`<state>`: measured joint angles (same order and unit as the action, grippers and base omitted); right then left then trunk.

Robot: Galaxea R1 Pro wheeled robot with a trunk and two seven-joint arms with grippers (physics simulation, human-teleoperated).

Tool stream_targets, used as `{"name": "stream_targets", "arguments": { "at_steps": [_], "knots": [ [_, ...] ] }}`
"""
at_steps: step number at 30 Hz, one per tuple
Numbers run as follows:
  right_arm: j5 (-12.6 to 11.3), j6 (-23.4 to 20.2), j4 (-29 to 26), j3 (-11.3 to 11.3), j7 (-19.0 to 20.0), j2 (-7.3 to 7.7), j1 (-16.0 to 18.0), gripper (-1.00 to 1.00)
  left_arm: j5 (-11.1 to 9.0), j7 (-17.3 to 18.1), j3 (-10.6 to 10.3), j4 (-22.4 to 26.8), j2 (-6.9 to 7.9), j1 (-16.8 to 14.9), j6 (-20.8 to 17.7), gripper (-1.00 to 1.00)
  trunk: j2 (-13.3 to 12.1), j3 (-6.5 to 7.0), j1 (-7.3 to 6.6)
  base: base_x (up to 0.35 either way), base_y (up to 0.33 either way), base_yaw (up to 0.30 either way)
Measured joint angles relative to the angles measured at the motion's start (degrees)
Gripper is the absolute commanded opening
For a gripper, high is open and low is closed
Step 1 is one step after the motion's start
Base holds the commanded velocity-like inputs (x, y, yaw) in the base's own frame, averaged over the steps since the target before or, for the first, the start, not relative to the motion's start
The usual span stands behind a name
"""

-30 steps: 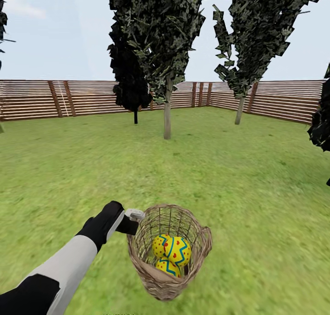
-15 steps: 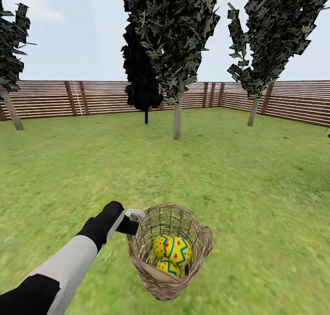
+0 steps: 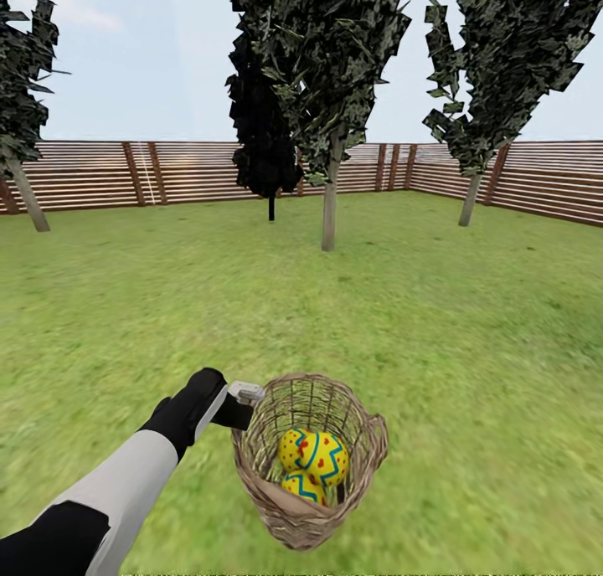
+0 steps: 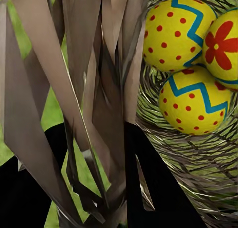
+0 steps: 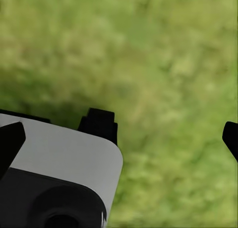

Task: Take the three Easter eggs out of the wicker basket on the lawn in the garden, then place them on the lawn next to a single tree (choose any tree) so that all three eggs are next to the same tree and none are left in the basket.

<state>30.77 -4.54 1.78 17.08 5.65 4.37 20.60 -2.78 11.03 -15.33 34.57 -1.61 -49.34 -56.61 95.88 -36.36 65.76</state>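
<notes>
The brown wicker basket hangs low in the head view with my left gripper shut on its rim. In the left wrist view the black fingers pinch the wicker strands. Three yellow Easter eggs with blue zigzags and red dots lie inside, shown close as one dotted egg, one with a red mark and a third. A pale-trunked tree stands straight ahead on the lawn. My right gripper is open over blurred grass.
Two more pale-trunked trees stand at the right and far left. A thin black-trunked tree is behind the middle one. A brown slat fence closes the far side. A white and black robot part sits beside the right gripper.
The whole view has shifted: trees slid right in the picture, a left tree came into sight, and the fence rose slightly. Arm, basket and eggs keep the same place in the picture.
</notes>
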Motion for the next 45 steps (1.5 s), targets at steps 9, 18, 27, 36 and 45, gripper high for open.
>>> {"name": "stream_targets", "arguments": {
  "at_steps": [9,18,27,36,45],
  "knots": [
    [0.2,0.0,-0.1,-0.1,0.1,0.00,-0.8,1.00,0.4,0.1,0.0,0.0,-0.05,0.0,0.1,-1.00,0.0,-0.79,0.00,0.000,0.000,-0.090],
    [0.2,0.0,-0.1,-0.1,0.1,-0.02,-0.9,1.00,0.0,0.1,0.0,0.0,-0.04,0.0,0.0,-1.00,0.0,-1.38,0.00,0.000,0.000,-0.221],
    [0.2,0.1,-0.1,0.0,0.1,0.00,-0.9,1.00,0.3,0.1,0.0,0.0,-0.02,0.0,0.1,-1.00,0.0,-2.16,0.00,0.000,0.000,-0.029],
    [0.2,0.1,-0.1,0.0,0.1,-0.05,-1.2,1.00,0.1,0.1,0.0,-0.1,-0.09,0.0,0.2,-1.00,0.0,-3.00,0.00,0.000,0.000,0.000],
    [0.2,0.1,-0.1,-0.1,0.1,-0.08,-1.2,1.00,0.0,0.1,0.0,-0.1,-0.09,0.0,0.2,-1.00,0.0,-3.84,0.00,0.000,0.000,0.000]
  ]
}}
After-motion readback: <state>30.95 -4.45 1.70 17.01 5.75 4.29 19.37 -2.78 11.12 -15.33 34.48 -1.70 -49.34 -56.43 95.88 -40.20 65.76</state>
